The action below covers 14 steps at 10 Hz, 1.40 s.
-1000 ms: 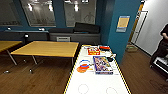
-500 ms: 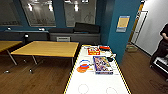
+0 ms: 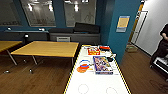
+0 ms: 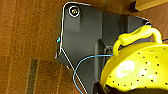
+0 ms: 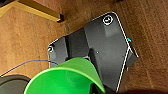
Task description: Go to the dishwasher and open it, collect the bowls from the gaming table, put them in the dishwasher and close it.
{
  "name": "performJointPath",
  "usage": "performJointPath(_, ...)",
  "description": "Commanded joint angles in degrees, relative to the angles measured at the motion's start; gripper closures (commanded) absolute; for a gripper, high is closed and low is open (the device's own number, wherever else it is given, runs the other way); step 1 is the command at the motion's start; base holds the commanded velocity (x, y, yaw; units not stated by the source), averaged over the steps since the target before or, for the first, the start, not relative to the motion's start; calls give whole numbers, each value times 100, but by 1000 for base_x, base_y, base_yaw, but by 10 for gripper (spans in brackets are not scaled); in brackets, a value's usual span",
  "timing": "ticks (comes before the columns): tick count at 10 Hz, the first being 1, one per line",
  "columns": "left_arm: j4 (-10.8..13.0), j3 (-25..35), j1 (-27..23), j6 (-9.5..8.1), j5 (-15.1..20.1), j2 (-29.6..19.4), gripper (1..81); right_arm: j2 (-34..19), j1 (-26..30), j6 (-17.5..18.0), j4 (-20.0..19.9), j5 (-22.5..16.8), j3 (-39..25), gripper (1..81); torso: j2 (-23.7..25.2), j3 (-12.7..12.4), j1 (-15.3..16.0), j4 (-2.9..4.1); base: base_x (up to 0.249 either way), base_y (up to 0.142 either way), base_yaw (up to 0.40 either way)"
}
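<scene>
The gaming table [image 3: 97, 83], white-topped with a yellow edge, stretches away right in front of me in the head view, carrying colourful board-game boxes [image 3: 102, 65]. A yellow-green bowl [image 4: 135, 70] with small holes and a loop handle hangs close to the left wrist camera above the wooden floor, with my left gripper [image 4: 105, 88] shut on its rim. A bright green bowl [image 5: 65, 77] hangs the same way by the right wrist camera, and my right gripper [image 5: 100, 87] is shut on it. The dishwasher is out of view.
A wooden-topped table [image 3: 47, 48] stands left of the gaming table, with another one [image 3: 6, 45] at the far left. A blue pillar [image 3: 120, 32] rises at the far right end. A person [image 3: 162, 47] stands at the right edge. Dark windows and a grey counter [image 3: 75, 37] line the back.
</scene>
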State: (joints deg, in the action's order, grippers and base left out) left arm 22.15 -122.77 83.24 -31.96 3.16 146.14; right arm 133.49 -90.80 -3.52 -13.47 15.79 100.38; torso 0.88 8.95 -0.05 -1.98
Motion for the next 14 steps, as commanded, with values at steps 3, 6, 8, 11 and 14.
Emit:
performJointPath(3,-1706,-1019,-13,1640,335,477,811,32,206,1,117,-585,297,811,0,0,5,0,0,0,0)
performJointPath(6,-1406,-1188,-13,1693,247,557,811,234,215,-34,143,-682,517,811,0,0,5,0,0,0,0)
performJointPath(8,-1268,-1284,-13,1693,89,653,811,582,180,-34,143,-849,1005,811,2,0,5,0,0,0,0)
performJointPath(11,-1240,-2037,-13,1685,71,1161,811,1024,188,-43,143,-876,1588,811,5,0,5,0,0,0,0)
performJointPath(14,-1239,-2761,-13,1693,80,1664,811,1139,232,-43,134,-876,1695,811,5,-2,5,0,0,0,0)
